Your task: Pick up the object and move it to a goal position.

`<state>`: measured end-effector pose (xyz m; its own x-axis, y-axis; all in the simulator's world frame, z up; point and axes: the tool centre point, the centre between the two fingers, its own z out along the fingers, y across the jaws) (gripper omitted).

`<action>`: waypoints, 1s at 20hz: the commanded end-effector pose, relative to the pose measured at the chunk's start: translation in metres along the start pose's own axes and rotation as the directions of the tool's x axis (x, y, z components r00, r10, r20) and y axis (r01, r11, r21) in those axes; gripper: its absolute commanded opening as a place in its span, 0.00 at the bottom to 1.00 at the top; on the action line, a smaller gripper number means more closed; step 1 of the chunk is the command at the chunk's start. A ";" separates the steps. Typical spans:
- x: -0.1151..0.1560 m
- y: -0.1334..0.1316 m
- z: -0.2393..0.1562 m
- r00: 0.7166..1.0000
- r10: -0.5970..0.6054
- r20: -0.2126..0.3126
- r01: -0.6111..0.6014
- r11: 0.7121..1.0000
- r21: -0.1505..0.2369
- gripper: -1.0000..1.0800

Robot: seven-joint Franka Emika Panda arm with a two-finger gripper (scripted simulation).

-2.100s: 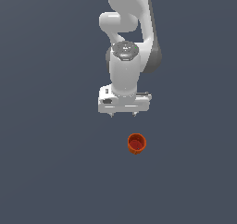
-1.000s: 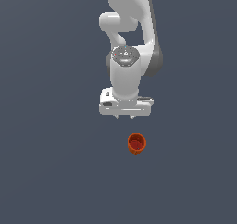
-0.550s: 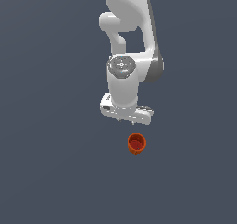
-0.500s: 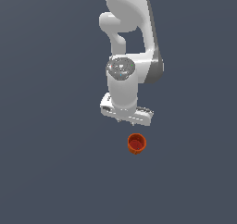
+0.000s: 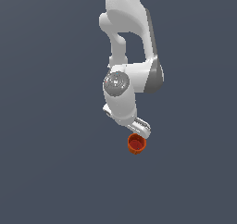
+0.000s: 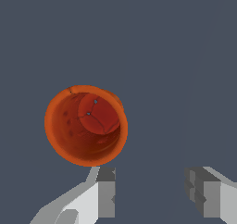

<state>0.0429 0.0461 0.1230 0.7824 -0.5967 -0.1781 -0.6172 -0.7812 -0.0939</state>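
The orange-red cup [image 5: 136,144] stands upright on the dark grey floor, its darker red inside showing. In the wrist view the cup [image 6: 86,125] sits left of the middle, seen from above. My gripper [image 5: 138,131] hangs tilted just above the cup's far rim, its hand partly covering that rim in the exterior view. In the wrist view my gripper [image 6: 152,190] is open and empty. One finger [image 6: 105,190] sits just beside the cup's rim and the other finger [image 6: 203,193] is well off to the side. The cup lies outside the gap between them.
The flat dark grey floor [image 5: 55,172] spreads all around the cup. The white arm [image 5: 127,47] rises from the hand toward the exterior view's top.
The arm has lowered and tilted the hand toward the cup, from a gap above it to right over its rim. The cup has not moved.
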 end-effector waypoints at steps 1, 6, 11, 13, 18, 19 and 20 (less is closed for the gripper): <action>0.002 -0.004 0.006 0.996 0.082 0.022 -0.082 0.997 0.011 0.62; 0.004 -0.011 0.016 0.976 0.209 0.061 -0.211 0.977 0.022 0.62; 0.006 -0.015 0.023 0.952 0.293 0.088 -0.296 0.955 0.025 0.62; 0.006 -0.017 0.024 0.944 0.315 0.096 -0.318 0.948 0.025 0.62; 0.007 -0.018 0.027 0.934 0.341 0.105 -0.346 0.938 0.024 0.62; 0.007 -0.018 0.027 0.934 0.342 0.105 -0.346 0.938 0.024 0.62; 0.007 -0.018 0.027 0.936 0.337 0.104 -0.341 0.940 0.024 0.62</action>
<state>0.0568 0.0609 0.0974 0.5153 -0.8028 -0.3000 -0.8490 -0.5259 -0.0508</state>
